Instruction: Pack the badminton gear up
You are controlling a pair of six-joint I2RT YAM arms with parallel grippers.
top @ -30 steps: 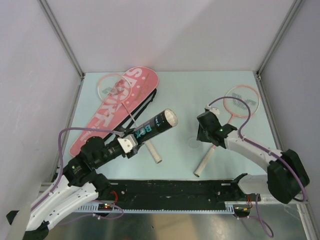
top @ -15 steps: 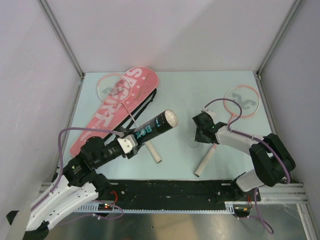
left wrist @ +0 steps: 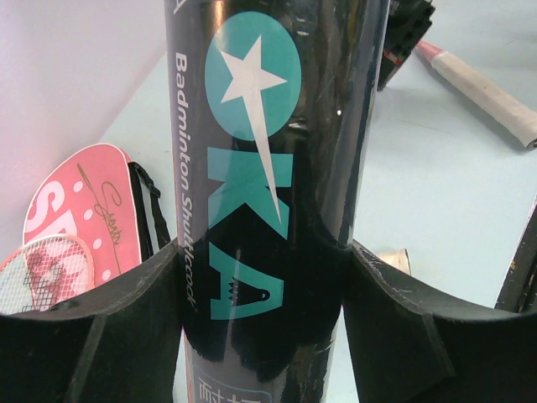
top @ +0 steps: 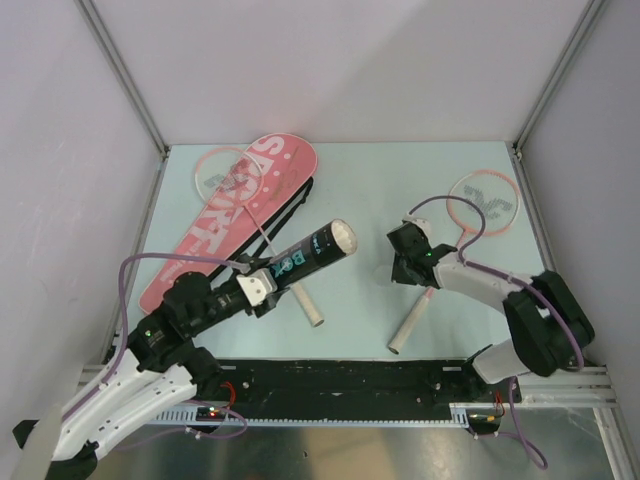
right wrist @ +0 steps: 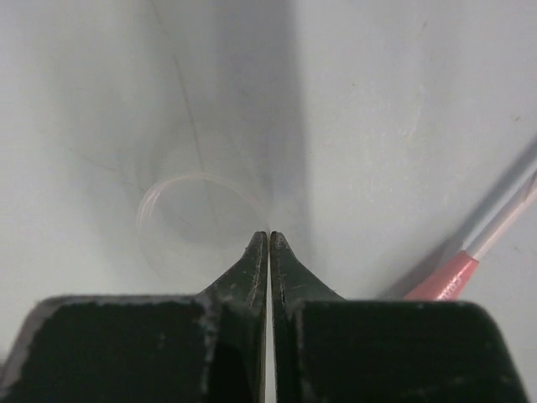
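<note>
The pale worktop point(top: 360, 190) holds all the gear, spread out so each arm can reach some of it. The biggest thing is the pink case point(top: 205, 240). It lies flat at the back left with its black strap point(top: 300, 200) beside it. One pink racket point(top: 224, 172) rests with its round head on top of the case, and its white handle points toward the arms. The other racket point(top: 410, 322) lies alone on the right side, partly under the right arm. Neither racket is in the case, so I think that packing job comes later. Next is the black tube point(top: 312, 250). The left pincer point(top: 268, 285) pinches it near its bottom end and lifts it off the worktop. The tube tilts, with its far end up and pointing toward the middle. I think it is held like that so the other arm can reach that end. I see no shuttlecocks lying out, and I cannot tell if they are inside the tube. The smallest thing is a thin clear ring point(right wrist: 197, 177), maybe the tube's lid, flat on the worktop between the two rackets. The right pincer point(right wrist: 268, 237) is down low with its tips pressed together right at the ring's edge. A flat thing like that can only be nipped by its rim. I cannot tell if the rim is really caught.
</note>
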